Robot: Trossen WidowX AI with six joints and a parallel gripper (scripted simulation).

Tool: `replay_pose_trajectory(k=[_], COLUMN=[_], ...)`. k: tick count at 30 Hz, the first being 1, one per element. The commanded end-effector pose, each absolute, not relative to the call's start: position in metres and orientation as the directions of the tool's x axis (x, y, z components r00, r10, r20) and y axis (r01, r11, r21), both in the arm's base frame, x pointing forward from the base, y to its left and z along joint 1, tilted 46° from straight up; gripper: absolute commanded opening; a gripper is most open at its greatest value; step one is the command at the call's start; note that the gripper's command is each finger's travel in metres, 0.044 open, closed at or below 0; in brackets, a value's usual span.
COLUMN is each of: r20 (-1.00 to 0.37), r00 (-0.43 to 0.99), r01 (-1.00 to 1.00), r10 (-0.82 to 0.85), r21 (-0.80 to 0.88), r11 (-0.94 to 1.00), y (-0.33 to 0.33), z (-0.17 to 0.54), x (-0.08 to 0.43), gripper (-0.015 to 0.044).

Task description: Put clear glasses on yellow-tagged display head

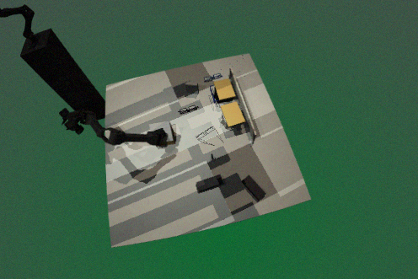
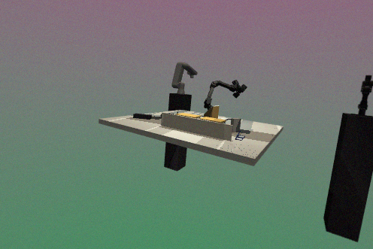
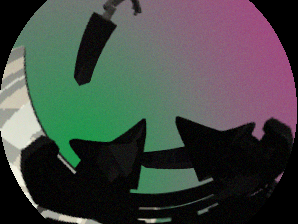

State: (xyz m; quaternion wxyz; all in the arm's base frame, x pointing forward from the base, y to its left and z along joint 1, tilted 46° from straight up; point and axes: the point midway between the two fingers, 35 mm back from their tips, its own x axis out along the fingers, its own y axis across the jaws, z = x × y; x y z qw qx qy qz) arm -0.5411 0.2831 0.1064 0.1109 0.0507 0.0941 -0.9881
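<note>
My gripper [image 1: 64, 118] [image 2: 241, 92] [image 3: 161, 120] is partly open and empty. It hangs out past the table's left edge in the top view, far from the glasses. Thin, pale-framed glasses [image 1: 205, 132], apparently the clear ones, lie on the table [image 1: 164, 222] with their temples spread. Two blocks with orange-yellow tops, a farther one [image 1: 224, 88] [image 2: 188, 115] and a nearer one [image 1: 233, 114] [image 2: 213, 119], stand side by side. I cannot clearly make out head shapes or the yellow tag. Dark-blue glasses show beside the farther block.
A long beige wall [image 1: 245, 106] [image 2: 195, 126] stands to the right of the blocks. Dark glasses [image 1: 188, 109] lie left of them, and other glasses [image 1: 212, 77] [image 2: 240, 136] near the wall's end. Black blocks [image 1: 209, 184] [image 1: 254, 188] lie at the front. Dark pedestals [image 1: 63, 75] [image 2: 347, 172] carry other arms.
</note>
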Motion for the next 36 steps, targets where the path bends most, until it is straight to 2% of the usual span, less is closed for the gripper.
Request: replay_pose_trajectory(k=[1,10,21,26,36], r20=[-0.197,-0.345,-0.501,-0.549,-0.725], r00=[-0.979,-0.903,-0.678,-0.587,-0.248], r01=[0.063,-0.274,-0.656,-0.752,-0.959], r10=[-0.043,0.256,0.537,0.595,0.642], r21=[-0.101,0.004,0.083,0.096,0.091], r11=[-0.993,-0.962,-0.750,-0.652,-0.267], y=[0.345,0.446,0.530,0.544,0.546], z=[0.093,0.066,0.039,0.031,-0.003], x=[-0.501,-0.402,-0.243,-0.189,-0.022], gripper=[0.0200,0.0200,0.0200,0.0200,0.0200])
